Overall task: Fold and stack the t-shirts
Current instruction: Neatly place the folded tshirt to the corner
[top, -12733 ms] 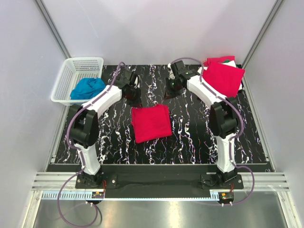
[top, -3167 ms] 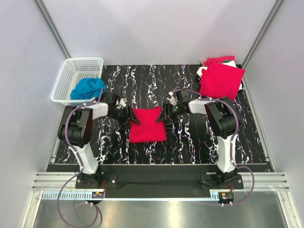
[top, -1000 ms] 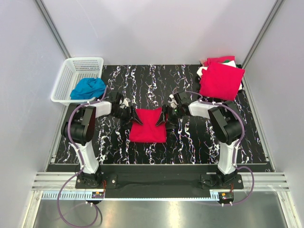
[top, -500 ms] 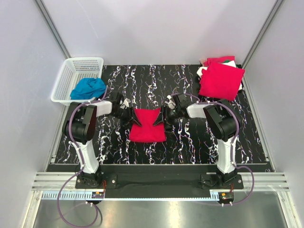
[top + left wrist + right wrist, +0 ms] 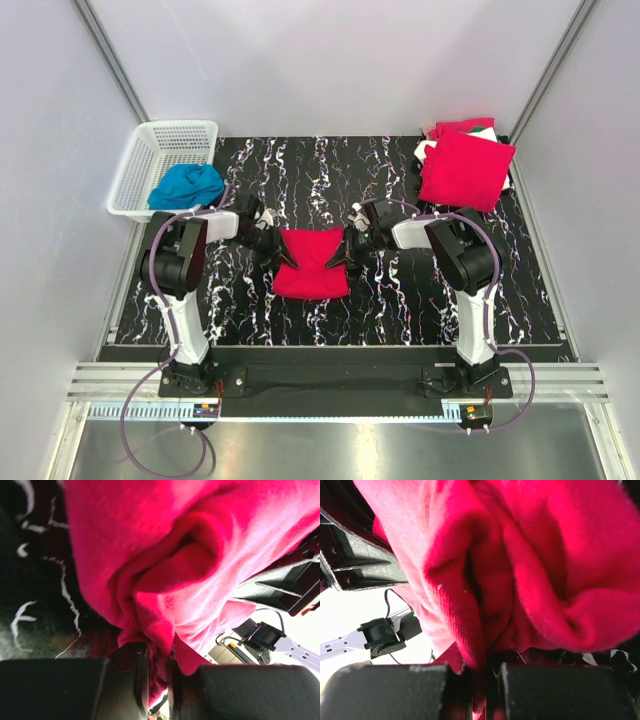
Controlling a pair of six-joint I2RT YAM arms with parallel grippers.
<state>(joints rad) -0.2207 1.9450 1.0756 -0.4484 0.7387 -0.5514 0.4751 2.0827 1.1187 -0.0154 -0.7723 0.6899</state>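
Folded bright red soft cotton t-shirt (image 5: 312, 272): left gripper (image 5: 279, 257) and right gripper (image 5: 339, 257) each pinch a fold of it, fabric bunched between the jaws.

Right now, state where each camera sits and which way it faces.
Top external: above and behind, looking down on the table; both arms flank the red t-shirt.
Left wrist: on the left arm, facing the shirt's bunched edge; left pincer at bottom.
Right wrist: mirrored on the right arm; right pincer at bottom.
Shared: both wrist views show that shirt pinched.
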